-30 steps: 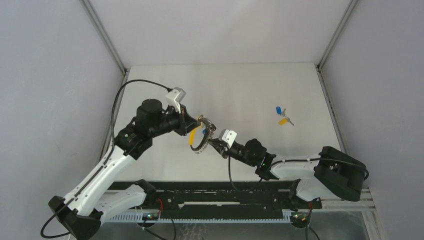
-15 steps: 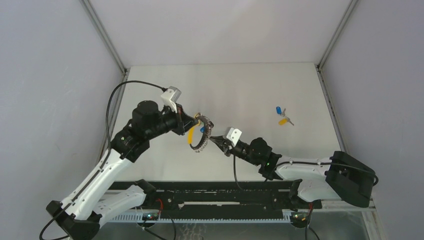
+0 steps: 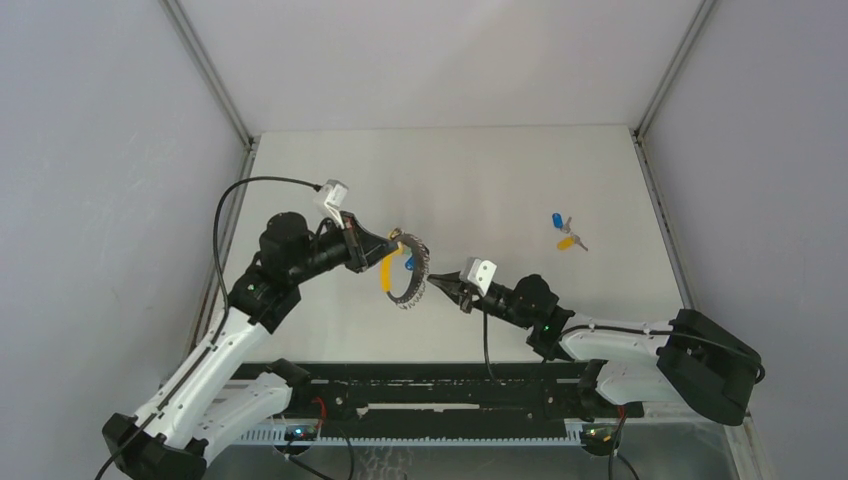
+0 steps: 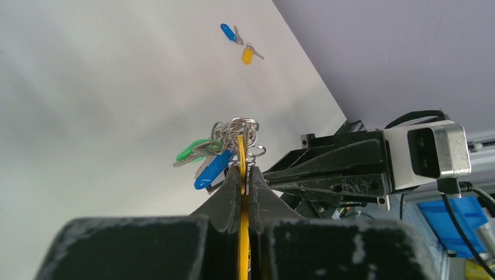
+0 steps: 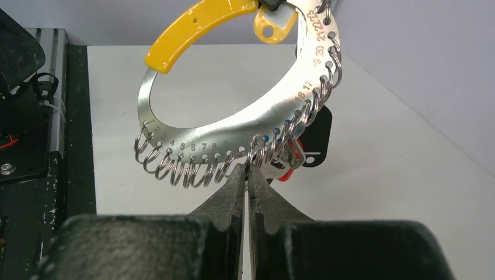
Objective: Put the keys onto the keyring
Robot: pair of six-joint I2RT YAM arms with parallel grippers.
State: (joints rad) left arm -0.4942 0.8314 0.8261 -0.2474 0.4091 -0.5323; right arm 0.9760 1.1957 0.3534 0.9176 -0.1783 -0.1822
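The keyring (image 3: 412,268) is a curved silver plate with a yellow handle, a row of small rings and green, blue and red capped keys. It hangs above the table between the arms. My left gripper (image 3: 385,251) is shut on the yellow handle (image 4: 241,153). My right gripper (image 3: 434,285) is shut, its tips pinching one small ring (image 5: 252,153) on the plate's lower edge (image 5: 233,125). The two loose keys lie on the table at the far right, the blue one (image 3: 557,220) just behind the yellow-orange one (image 3: 567,242). Both also show in the left wrist view, blue (image 4: 227,32) and yellow-orange (image 4: 248,55).
The white table (image 3: 480,180) has grey walls on three sides with metal corner posts (image 3: 205,70). A black rail (image 3: 430,395) with the arm bases runs along the near edge. My right arm's wrist camera (image 4: 429,149) sits close beside the keyring.
My left gripper has barely moved and my right arm has shifted right. The keyring stays held between them, in about the same place.
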